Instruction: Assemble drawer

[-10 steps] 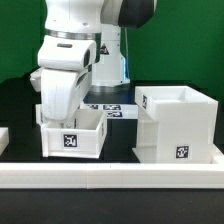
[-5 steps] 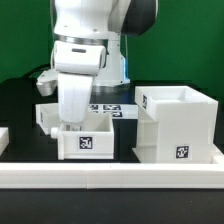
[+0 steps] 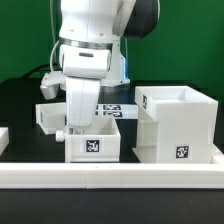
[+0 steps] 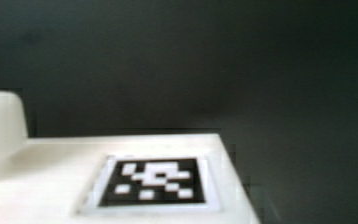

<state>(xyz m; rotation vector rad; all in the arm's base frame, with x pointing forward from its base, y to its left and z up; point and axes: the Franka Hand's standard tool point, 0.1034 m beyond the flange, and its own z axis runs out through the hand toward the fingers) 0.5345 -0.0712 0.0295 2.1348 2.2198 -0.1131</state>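
Observation:
My gripper (image 3: 75, 124) reaches down onto the left wall of a low white drawer tray (image 3: 95, 146) with a square tag on its front, and is shut on that wall. The tray sits just to the exterior view's left of the tall open white casing (image 3: 180, 125), close to it. A second tray (image 3: 50, 116) lies behind, further left. The wrist view shows the held tray's white surface (image 4: 87, 150) and its tag (image 4: 155, 181) close up and blurred. My fingertips are hidden there.
A long low white rail (image 3: 110, 178) runs along the front. The marker board (image 3: 112, 107) lies behind the trays near the arm's base. A small white part (image 3: 3, 140) shows at the left edge. The table is black.
My gripper and the tagged tray have moved together to the exterior view's right, toward the casing. The second tray behind now shows more. The casing has not moved.

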